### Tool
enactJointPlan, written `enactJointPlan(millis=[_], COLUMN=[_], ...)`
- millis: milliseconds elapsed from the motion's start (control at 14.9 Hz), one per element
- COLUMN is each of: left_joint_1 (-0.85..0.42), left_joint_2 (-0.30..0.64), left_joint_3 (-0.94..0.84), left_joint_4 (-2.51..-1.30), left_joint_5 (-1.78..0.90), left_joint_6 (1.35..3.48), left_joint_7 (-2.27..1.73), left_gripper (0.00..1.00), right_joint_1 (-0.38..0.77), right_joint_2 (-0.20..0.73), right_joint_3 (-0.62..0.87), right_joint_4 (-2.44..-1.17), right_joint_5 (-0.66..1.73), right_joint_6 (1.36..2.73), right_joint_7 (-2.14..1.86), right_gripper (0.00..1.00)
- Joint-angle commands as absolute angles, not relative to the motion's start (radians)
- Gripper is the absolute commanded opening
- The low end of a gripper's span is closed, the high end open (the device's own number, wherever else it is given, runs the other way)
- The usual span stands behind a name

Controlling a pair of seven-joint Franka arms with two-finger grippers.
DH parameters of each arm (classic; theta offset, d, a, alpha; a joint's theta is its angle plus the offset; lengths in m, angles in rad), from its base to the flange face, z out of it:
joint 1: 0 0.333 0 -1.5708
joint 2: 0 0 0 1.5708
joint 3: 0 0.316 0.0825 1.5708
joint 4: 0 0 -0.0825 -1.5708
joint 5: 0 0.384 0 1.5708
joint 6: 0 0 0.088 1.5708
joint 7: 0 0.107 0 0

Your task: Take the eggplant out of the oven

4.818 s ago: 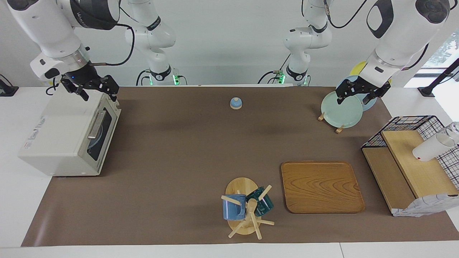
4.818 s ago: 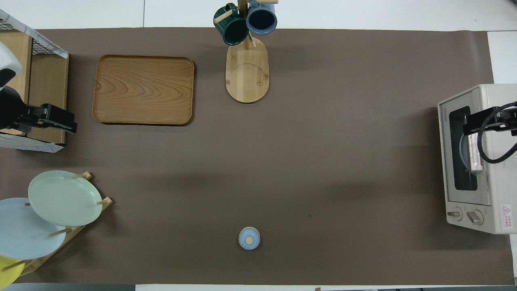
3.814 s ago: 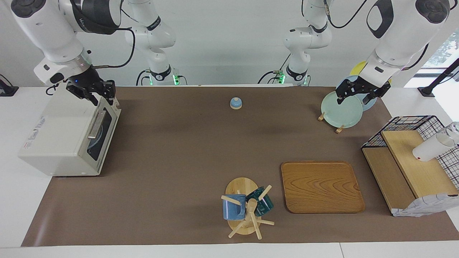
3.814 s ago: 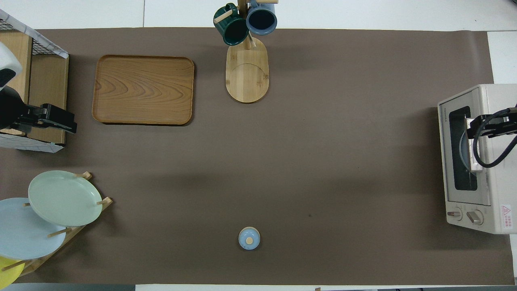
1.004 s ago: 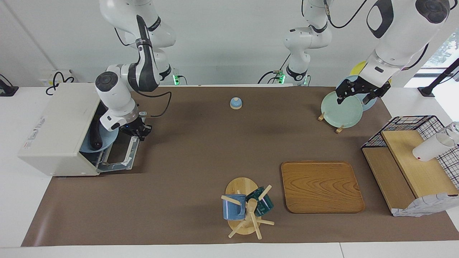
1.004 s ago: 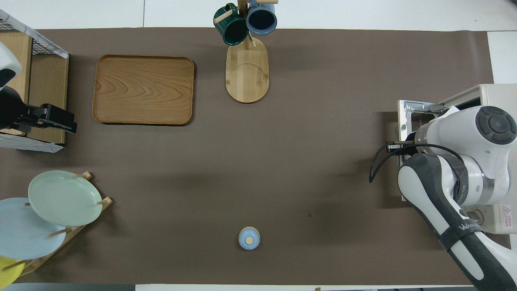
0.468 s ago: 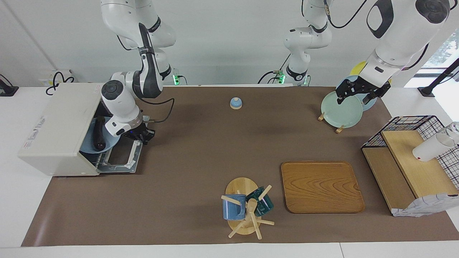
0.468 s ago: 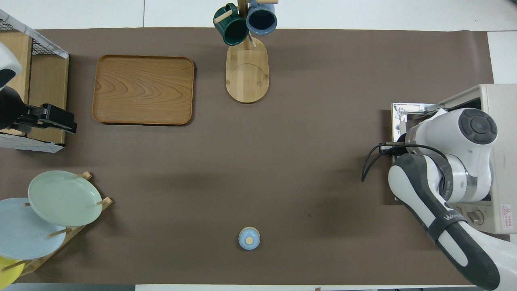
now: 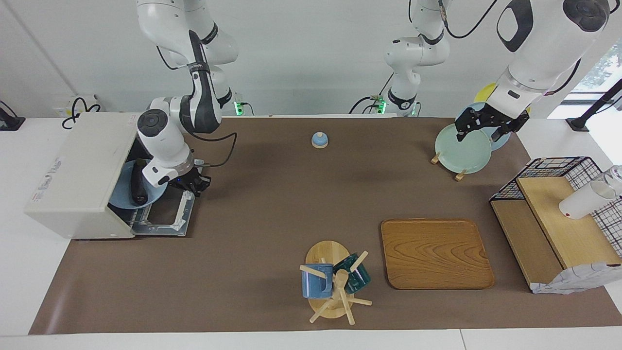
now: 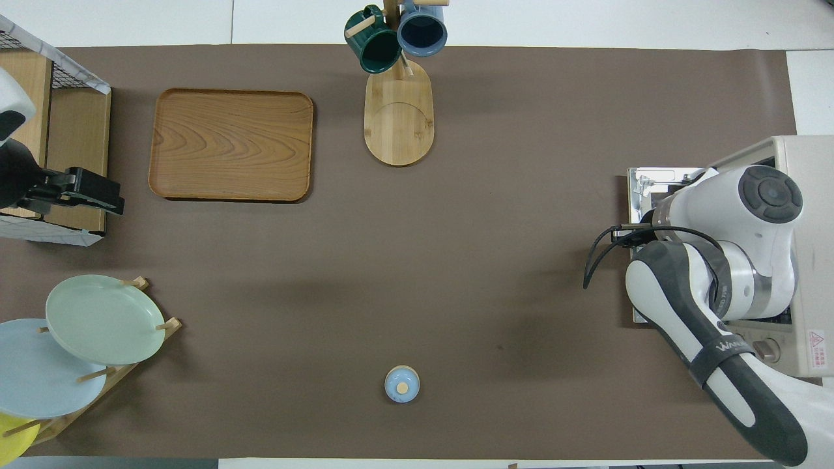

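Door work looks nearly finished: the oven at the right arm's end of the table has its door dropped flat, and the right gripper sits pinched narrow at the door's handle edge. Inside, the eggplant lies on a blue plate. Letting go cleanly and lifting clear before reaching in should avoid dragging the door. A grip across the eggplant's middle seems safest. The left gripper waits spread wide beside the wooden shelf.

Dark eggplant lies inside the off-white oven (door dropped open), on a blue plate.
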State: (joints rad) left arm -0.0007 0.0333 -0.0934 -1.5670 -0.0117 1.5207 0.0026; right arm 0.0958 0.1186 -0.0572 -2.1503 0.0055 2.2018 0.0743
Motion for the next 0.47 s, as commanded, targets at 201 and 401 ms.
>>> enactJointPlan(millis=[201,401], left_joint_1=[0.014,0.014], left_joint_2=[0.025,0.025], left_joint_3=[-0.106,-0.106], left_joint_4=[-1.577,-1.577], left_joint_5=[0.008,0.008], left_joint_6=[1.511,1.511], left_joint_7=[0.009,0.009], left_gripper=[1.0,1.0], right_joint_1=[0.06,0.014], right_joint_2=[0.104,0.089], right_joint_3=[-0.08,-0.08], right_joint_4=[-2.008,-2.031], right_joint_5=[-0.035,-0.037], right_joint_6=[1.991,1.973], right_joint_7=[0.101,0.069], right_gripper=[0.31,0.31])
